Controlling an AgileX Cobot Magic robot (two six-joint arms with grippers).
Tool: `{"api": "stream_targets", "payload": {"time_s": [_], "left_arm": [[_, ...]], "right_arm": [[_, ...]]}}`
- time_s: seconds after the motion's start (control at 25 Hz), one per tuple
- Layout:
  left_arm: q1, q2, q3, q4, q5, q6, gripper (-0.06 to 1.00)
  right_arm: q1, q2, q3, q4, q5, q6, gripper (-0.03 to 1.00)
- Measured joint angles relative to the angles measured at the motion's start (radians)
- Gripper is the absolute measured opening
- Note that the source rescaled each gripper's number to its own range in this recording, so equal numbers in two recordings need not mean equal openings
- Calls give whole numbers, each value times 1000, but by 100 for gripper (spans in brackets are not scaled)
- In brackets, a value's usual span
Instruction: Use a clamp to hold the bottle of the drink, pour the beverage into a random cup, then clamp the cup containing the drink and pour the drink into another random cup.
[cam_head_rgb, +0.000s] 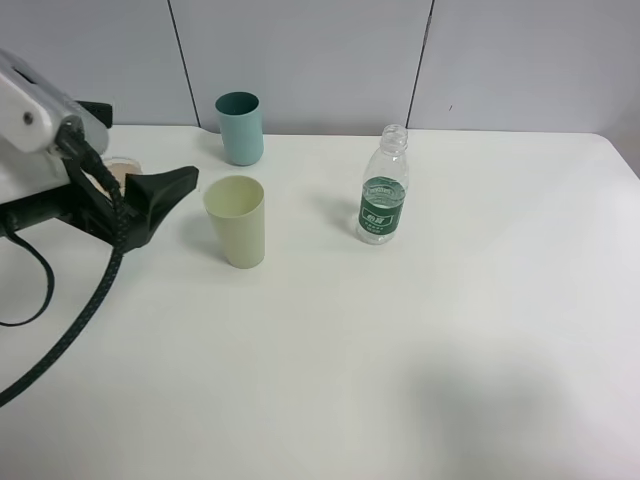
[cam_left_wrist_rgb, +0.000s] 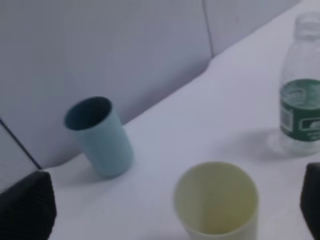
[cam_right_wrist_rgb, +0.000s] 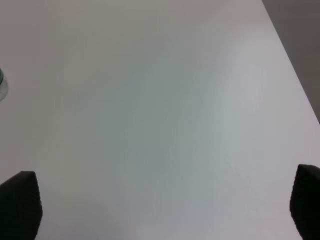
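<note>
Left claw nearest, jaws wide apart, empty, just beside the yellow-green cup on the white table. Bottle upright further right, capless, apart from the cup. Teal cup behind, near the wall. Right claw spread wide over bare table, holding nothing.

1. The setting looks like a robotics lab or test bench.
2. A bare white table stands against plain grey wall panels.
3. A cabled robot arm reaches over it.
</note>
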Motion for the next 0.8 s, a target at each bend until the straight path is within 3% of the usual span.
{"api": "stream_targets", "payload": {"time_s": [0.24,0.48,0.6,0.8], "left_arm": [[154,-154,-6,44,137,-91,99],[314,-294,-123,47,513,-127,99],[407,-365,-165,57,644,-129,99],[564,-524,-177,94,708,-177,99]], "right_arm": [[0,0,0,0,0,0,100],[0,0,0,0,0,0,100],[0,0,0,0,0,0,100],[0,0,0,0,0,0,100]]}}
